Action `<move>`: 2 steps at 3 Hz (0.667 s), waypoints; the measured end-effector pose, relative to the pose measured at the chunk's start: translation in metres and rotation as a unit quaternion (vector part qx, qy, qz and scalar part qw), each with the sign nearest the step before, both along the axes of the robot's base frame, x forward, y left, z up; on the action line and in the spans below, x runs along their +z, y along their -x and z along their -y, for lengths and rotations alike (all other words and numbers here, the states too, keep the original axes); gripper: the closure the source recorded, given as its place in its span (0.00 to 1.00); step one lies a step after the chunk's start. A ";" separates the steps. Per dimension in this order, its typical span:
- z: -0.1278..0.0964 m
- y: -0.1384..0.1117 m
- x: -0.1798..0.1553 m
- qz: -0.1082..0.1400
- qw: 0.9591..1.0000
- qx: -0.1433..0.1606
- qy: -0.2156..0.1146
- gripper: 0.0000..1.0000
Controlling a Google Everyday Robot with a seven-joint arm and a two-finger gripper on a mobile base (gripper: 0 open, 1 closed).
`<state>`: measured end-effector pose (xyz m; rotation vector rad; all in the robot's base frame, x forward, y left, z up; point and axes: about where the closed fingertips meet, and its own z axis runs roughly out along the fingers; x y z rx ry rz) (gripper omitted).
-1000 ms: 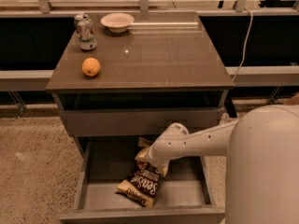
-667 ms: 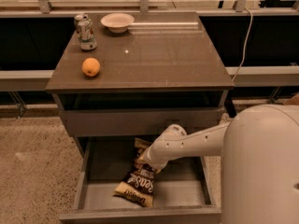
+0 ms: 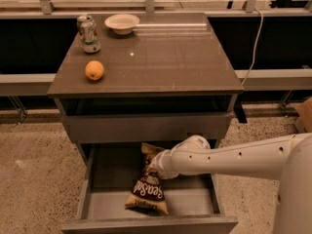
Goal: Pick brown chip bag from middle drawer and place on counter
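Note:
The brown chip bag point(image 3: 147, 190), dark brown with cream ends and white "Sea Salt" lettering, lies in the open middle drawer point(image 3: 102, 177). Its upper part is held at my gripper point(image 3: 157, 164) and its lower end is near the drawer floor. My gripper is at the end of the white arm point(image 3: 229, 156), which reaches in from the right, inside the drawer below the closed drawer front. It is shut on the bag's upper part. The counter point(image 3: 161, 57) is the glossy dark top above.
On the counter stand a soda can point(image 3: 89, 34) at the back left, a white bowl point(image 3: 122, 23) behind it to the right, and an orange point(image 3: 94, 70) near the left front. A cable point(image 3: 253, 43) hangs to the right of the cabinet.
My gripper has moved a little up and closed in on the bag. The bag has turned a little, still lying in the drawer.

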<state>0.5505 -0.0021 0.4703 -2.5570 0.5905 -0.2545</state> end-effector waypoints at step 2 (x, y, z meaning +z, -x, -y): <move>-0.007 0.044 0.106 0.099 0.991 0.030 -0.084 1.00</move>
